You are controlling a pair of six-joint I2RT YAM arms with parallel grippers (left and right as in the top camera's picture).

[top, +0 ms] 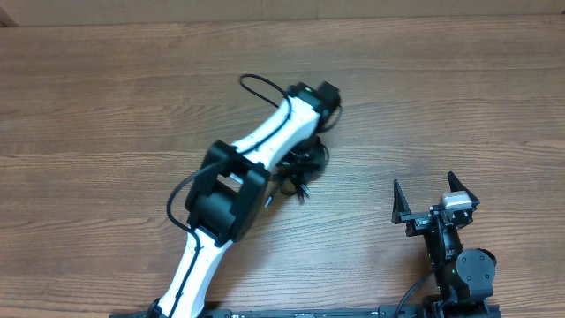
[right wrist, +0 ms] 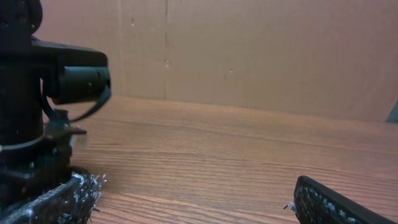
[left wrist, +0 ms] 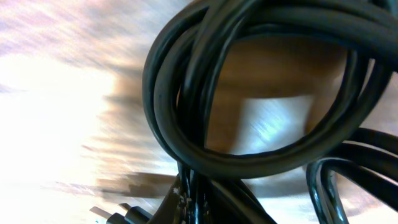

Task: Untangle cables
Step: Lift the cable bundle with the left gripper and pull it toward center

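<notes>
Several black cables (top: 306, 165) lay bunched under the left gripper (top: 311, 132), its jaws shut; the right gripper (top: 424, 181), fingers apart, sat well to their right.

Uneven warm light, table (left wrist: 56, 124) washed-out, smeared behind cables (left wrist: 168, 93), perhaps motion

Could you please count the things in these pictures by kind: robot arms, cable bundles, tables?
robot arms: 2 (left arm, right arm)
cable bundle: 1
table: 1
total: 4
</notes>
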